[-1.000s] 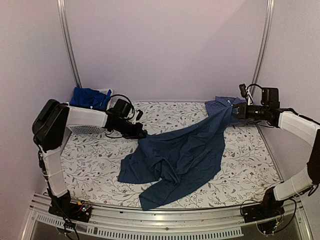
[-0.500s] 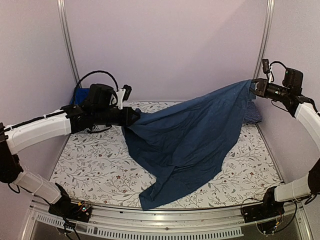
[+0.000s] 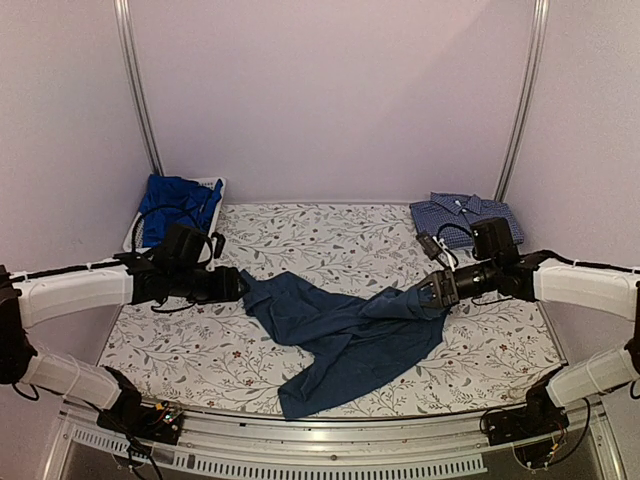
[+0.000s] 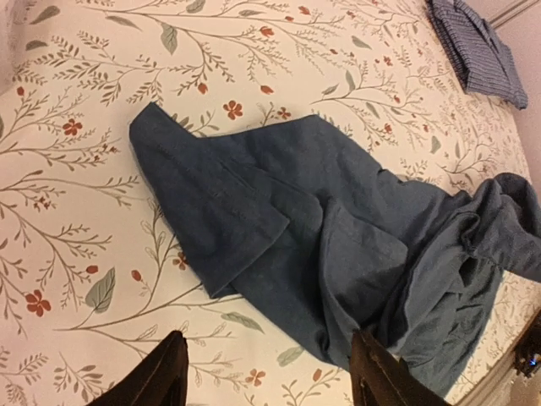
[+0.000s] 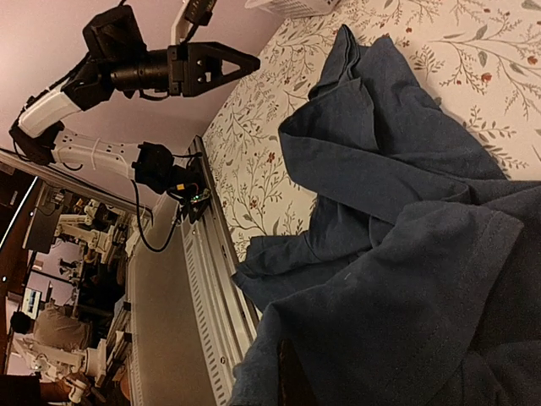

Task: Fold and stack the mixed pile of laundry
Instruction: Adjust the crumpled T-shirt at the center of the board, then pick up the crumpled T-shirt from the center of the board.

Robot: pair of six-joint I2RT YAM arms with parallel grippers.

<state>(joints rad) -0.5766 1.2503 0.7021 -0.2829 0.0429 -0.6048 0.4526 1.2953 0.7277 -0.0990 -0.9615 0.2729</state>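
Observation:
The dark navy T-shirt (image 3: 345,335) lies crumpled across the middle of the flowered table, one sleeve flat at its left end (image 4: 211,203). My left gripper (image 3: 238,285) hovers just left of that sleeve, open, with nothing between its fingers (image 4: 269,368). My right gripper (image 3: 432,292) is shut on the T-shirt's right end, and the cloth (image 5: 397,169) drapes over its finger (image 5: 287,385). A bright royal-blue garment (image 3: 175,200) sits at the back left. The blue checked collared shirt (image 3: 465,215) lies folded at the back right corner (image 4: 478,46).
A white mesh basket (image 3: 216,187) holds the royal-blue garment by the back left wall. The T-shirt's lower hem reaches the table's near edge and its metal rail (image 3: 330,440). The flowered table cover (image 3: 330,235) shows behind the T-shirt.
Both arms came down from a raised spread and laid the T-shirt onto the table. The left gripper opened and let go of its corner; the right gripper kept its hold.

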